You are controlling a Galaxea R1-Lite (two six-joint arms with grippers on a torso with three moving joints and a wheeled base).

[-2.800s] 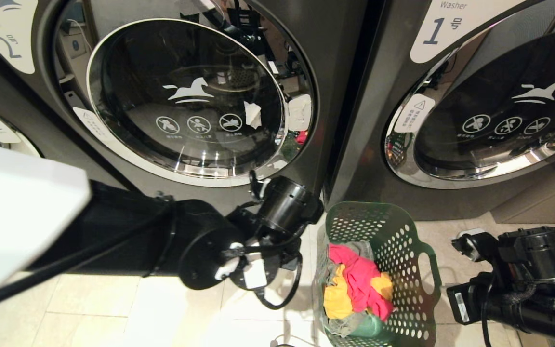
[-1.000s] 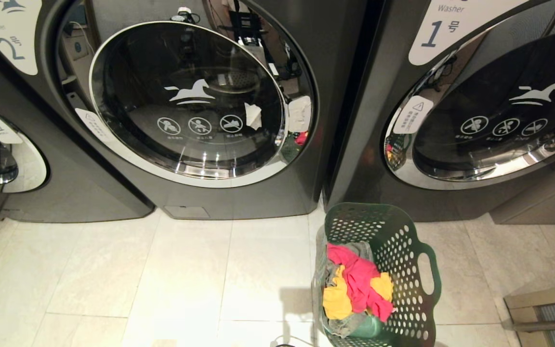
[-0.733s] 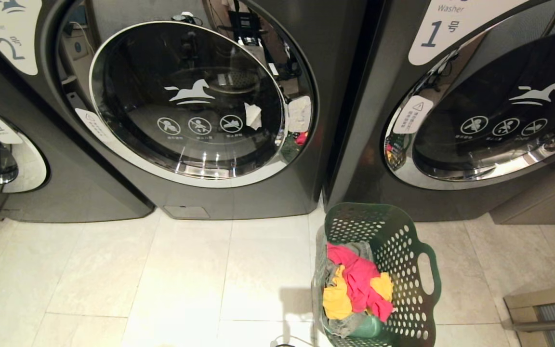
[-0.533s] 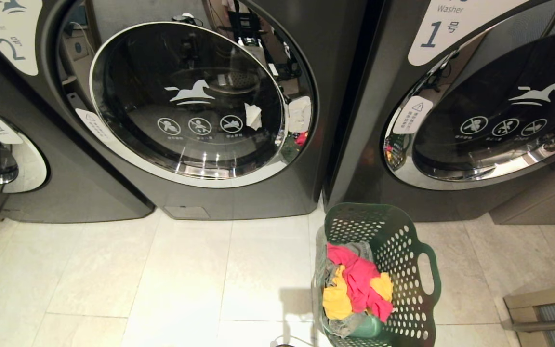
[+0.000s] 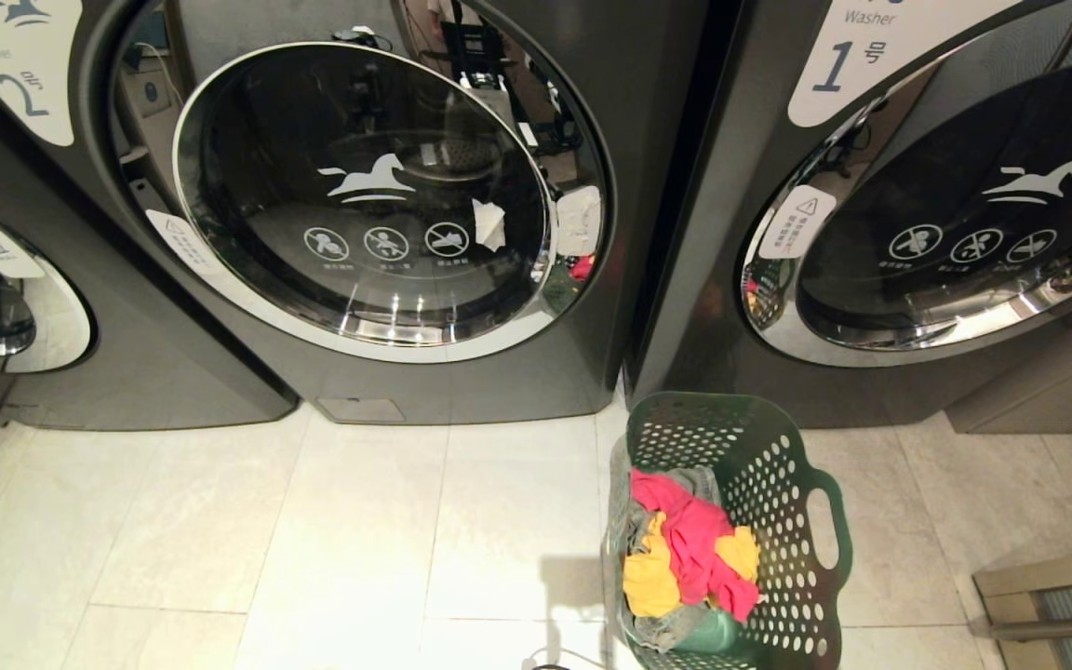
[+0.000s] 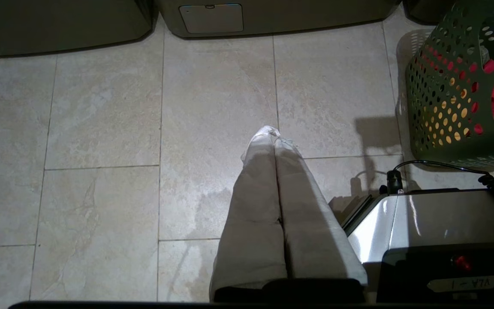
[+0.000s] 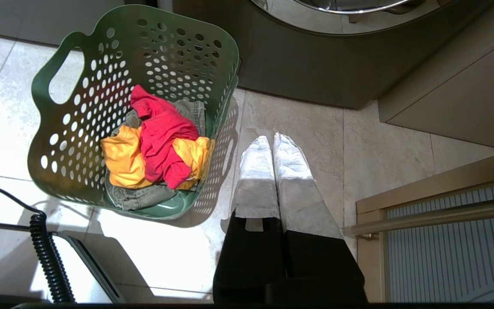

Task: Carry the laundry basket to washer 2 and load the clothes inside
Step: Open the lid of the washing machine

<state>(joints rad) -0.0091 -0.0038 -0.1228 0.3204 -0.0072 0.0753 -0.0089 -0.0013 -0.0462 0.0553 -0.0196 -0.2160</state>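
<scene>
Basket (image 5: pixel 759 465), approx 3 garments (image 5: pixel 685 549)

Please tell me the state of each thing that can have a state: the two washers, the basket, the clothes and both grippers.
washer 2: door closed.
washer 1: door closed.
laundry basket: standing upright on the floor in front of the gap between the two washers, held by nothing.
clothes: red, yellow and grey pieces, all in the basket, none loaded.
left gripper: shut, empty, above bare floor.
right gripper: shut, empty, beside the basket.
</scene>
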